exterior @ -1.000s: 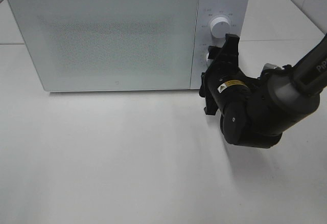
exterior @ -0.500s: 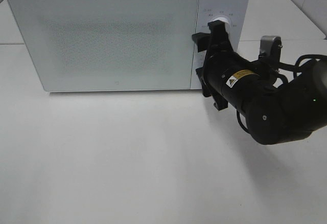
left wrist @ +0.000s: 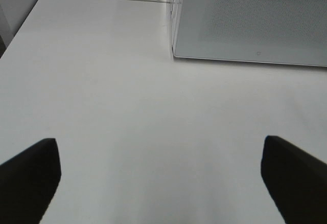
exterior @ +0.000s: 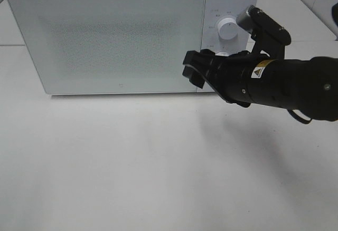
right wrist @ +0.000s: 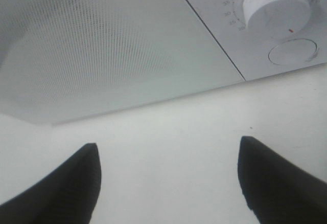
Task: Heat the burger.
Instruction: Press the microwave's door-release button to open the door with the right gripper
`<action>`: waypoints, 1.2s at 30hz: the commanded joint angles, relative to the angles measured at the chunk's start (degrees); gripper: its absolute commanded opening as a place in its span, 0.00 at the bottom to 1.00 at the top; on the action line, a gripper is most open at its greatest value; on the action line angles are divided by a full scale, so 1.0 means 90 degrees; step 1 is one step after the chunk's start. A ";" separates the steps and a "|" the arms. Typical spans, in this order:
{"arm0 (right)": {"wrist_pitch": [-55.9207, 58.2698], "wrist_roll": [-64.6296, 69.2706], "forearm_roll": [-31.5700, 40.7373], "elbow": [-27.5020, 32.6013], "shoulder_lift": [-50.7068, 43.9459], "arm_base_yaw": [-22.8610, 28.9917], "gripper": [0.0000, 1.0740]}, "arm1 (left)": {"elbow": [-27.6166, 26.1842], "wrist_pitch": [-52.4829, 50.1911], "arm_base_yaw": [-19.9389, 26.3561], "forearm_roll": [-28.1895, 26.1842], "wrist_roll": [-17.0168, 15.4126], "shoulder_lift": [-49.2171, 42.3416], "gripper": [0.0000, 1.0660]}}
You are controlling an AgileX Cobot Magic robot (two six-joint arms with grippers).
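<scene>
Right gripper (exterior: 192, 68) swung left; microwave door (exterior: 105, 36) shut.

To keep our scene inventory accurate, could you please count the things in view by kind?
Microwave: 1
Knobs: 2 (upper knob, lower knob)
Button: 1
Table: 1
Grippers: 2 (left gripper, right gripper)
Total: 7

On my feed the microwave (exterior: 127, 38) is white, its door (right wrist: 102, 45) pale grey with a fine dotted mesh. Its white knob (right wrist: 276, 1) carries a small red mark (grey printed numerals ring it). The table (exterior: 132, 162) is plain white, and the right arm (exterior: 296, 83) is black with a yellow-and-black label (exterior: 258, 71).
</scene>
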 commanded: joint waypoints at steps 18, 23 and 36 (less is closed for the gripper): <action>0.5621 -0.3953 -0.0382 -0.0866 -0.2184 -0.0038 0.69 | 0.0013 -0.0070 0.0013 -0.0038 0.0000 -0.0089 0.94; 0.6888 -0.3393 -0.1019 -0.1044 -0.2820 -0.0038 0.69 | 0.0013 -0.0070 0.0013 -0.0038 0.0000 -0.0089 0.94; 0.8588 -0.3189 -0.1178 -0.1038 -0.4183 -0.0038 0.69 | 0.0013 -0.0070 0.0013 -0.0038 0.0000 -0.0089 0.94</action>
